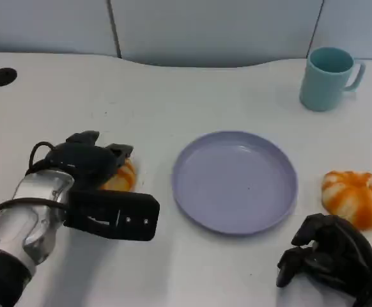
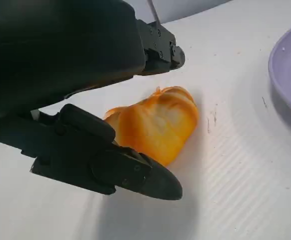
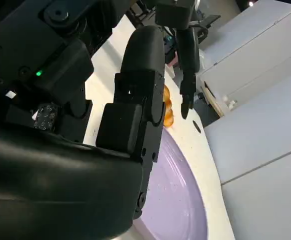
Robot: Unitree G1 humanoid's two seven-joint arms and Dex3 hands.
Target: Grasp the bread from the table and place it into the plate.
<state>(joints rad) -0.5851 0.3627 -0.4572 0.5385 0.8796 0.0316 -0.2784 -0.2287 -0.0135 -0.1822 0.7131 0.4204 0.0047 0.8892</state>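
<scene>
Progress looks early: at lower right of the head view the right hand [image 1: 330, 259] hovers above the counter [image 1: 173, 102] with fingers curled on nothing, while at lower left the left hand [image 1: 87, 163] brackets the bread [image 1: 122, 178] with spread fingers, not plainly closed on it. Bread lies on the counter left of the empty purple plate [image 1: 235, 181], its long axis, judged from the left wrist view, slanting toward the plate. Closing, lifting, carrying and releasing remain.
</scene>
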